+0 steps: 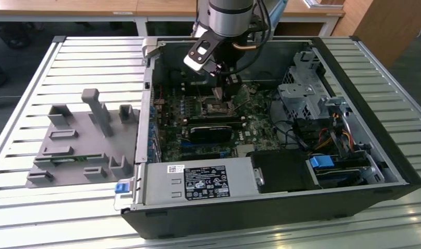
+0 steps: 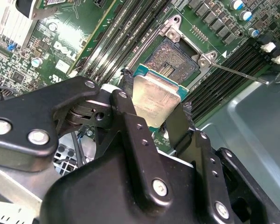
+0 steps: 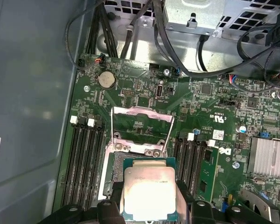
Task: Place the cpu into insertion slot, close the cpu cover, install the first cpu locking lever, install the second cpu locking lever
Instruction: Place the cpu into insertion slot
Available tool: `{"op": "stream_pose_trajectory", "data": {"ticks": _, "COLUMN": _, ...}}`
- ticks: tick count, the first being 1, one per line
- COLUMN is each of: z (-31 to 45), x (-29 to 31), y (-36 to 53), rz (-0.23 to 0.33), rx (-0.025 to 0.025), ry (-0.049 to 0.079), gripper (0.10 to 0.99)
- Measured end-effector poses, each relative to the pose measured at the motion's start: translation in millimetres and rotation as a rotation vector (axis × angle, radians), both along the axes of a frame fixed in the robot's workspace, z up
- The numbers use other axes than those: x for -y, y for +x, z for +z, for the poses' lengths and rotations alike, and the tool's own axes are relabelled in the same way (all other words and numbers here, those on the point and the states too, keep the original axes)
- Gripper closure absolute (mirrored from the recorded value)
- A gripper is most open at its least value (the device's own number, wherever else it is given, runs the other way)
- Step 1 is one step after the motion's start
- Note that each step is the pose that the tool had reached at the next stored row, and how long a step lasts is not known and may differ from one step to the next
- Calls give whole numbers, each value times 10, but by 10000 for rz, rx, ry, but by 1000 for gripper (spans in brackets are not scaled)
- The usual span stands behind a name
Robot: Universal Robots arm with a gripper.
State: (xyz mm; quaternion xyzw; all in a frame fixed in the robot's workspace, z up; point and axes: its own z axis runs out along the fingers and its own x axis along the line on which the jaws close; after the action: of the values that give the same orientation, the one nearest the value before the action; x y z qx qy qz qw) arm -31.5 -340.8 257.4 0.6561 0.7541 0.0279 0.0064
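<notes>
My gripper (image 2: 154, 111) is shut on the cpu (image 2: 155, 98), a small square chip with a silver top and green edge, held by two opposite sides. In the first wrist view the cpu (image 3: 148, 186) hangs over the near part of the insertion slot (image 3: 114, 164); I cannot tell whether they touch. The slot's dark pin field (image 2: 170, 57) lies bare just beyond the chip. The cpu cover (image 3: 141, 110), a thin metal frame, is flipped open behind the slot. A thin locking lever (image 2: 242, 74) sticks out sideways. In the exterior view the gripper (image 1: 226, 97) reaches down into the case above the slot (image 1: 220, 108).
Black memory slots (image 3: 86, 154) flank the socket on both sides. A finned heatsink (image 3: 267, 156) and cable bundles (image 3: 177, 42) lie nearby. The case walls (image 1: 355, 67), drive cage (image 1: 304, 96) and power supply (image 1: 200, 181) hem the board in. A grey fixture (image 1: 82, 140) lies on the slatted table.
</notes>
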Motion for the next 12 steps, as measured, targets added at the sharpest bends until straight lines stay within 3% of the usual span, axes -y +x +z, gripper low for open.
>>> {"op": "stream_pose_trajectory", "data": {"ticks": 12, "z": -37, "x": 0, "y": 0, "rz": -99, "rx": -2, "ry": 0, "gripper": 557}}
